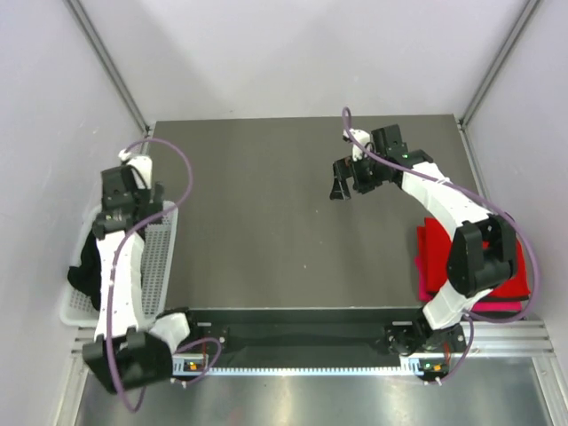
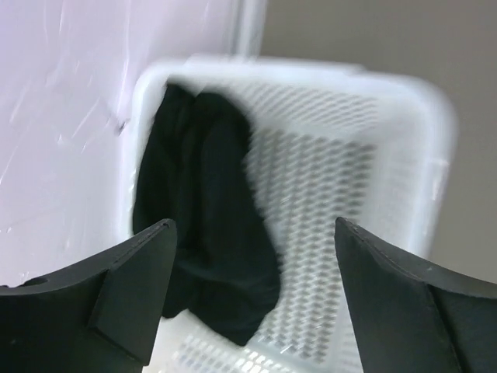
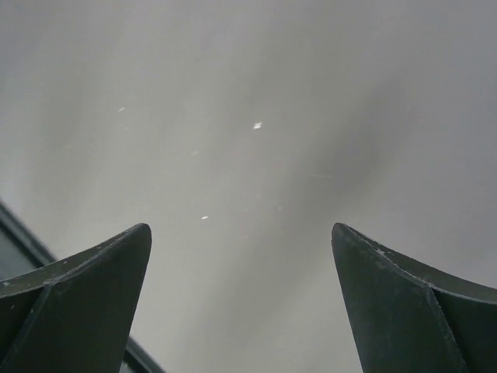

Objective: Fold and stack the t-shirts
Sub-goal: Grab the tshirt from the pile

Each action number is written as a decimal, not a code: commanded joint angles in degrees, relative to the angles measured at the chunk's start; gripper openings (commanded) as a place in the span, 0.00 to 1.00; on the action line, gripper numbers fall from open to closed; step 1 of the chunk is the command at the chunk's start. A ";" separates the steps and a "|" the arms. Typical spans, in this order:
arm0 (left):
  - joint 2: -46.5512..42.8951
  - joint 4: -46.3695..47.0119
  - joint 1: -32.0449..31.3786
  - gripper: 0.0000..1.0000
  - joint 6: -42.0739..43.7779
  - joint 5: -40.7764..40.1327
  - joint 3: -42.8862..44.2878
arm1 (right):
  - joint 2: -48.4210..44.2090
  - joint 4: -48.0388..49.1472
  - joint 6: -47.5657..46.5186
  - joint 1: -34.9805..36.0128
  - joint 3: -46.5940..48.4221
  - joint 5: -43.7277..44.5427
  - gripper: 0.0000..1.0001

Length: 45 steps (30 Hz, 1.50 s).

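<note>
A crumpled black t-shirt lies in the white mesh basket at the table's left edge. In the left wrist view the shirt fills the basket's left half. My left gripper hangs open and empty above the basket, and the shirt shows between its jaws. A folded red t-shirt lies on a magenta one at the right edge, partly hidden by the right arm. My right gripper is open and empty above the bare table.
The dark grey table lies between the arms. The basket's rim stands against the pale left wall. Pale walls close in the back and both sides. A metal rail runs along the near edge.
</note>
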 commanded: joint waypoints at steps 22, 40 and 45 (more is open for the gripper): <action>14.85 2.64 11.90 0.59 11.33 -7.09 -0.72 | -0.68 -3.55 -4.64 1.58 3.63 -6.65 1.00; 23.71 -23.19 4.27 0.00 3.07 15.58 53.28 | -5.86 -3.12 -10.44 1.58 2.40 0.71 1.00; 27.50 -22.33 -17.51 0.00 2.81 7.17 73.61 | -8.85 -0.22 -11.05 1.67 4.15 17.58 0.99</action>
